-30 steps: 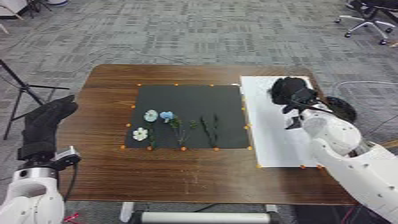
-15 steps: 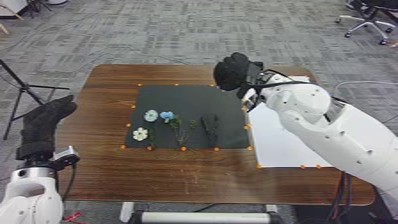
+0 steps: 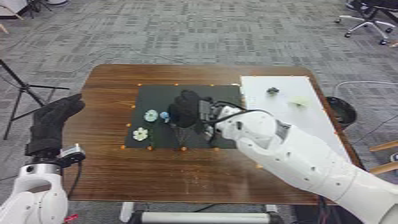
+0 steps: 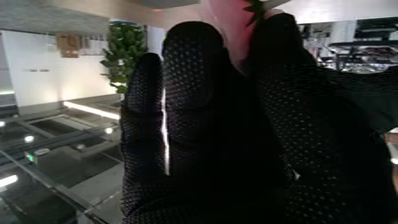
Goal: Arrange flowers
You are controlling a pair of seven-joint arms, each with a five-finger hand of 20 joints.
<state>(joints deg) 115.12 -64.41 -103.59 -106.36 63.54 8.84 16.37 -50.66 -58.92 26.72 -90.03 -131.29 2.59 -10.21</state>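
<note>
Holding the right hand (image 3: 186,107), gloved in black fabric, bent-fingered and closed on a pink flower over the square black mat (image 3: 160,94), close to the small blue flower (image 3: 164,115) on it. Might knock the round pale-blue flower (image 3: 151,116) askew by sweeping too wide.

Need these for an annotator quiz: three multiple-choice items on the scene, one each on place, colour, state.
1. Where is the black-gloved right hand?
A) over the white sheet
B) over the dark rectangular mat
C) beyond the table

2. In the head view, what colour is the lowest flower?
A) white
B) red
C) purple

3. How is the black-gloved left hand?
A) curled round a stem
B) clenched
C) open

Key:
1 B: the head view shows it above the mat.
2 A: its petals are white against the dark mat.
3 C: its fingers extend, uncurled, beside the table.
</note>
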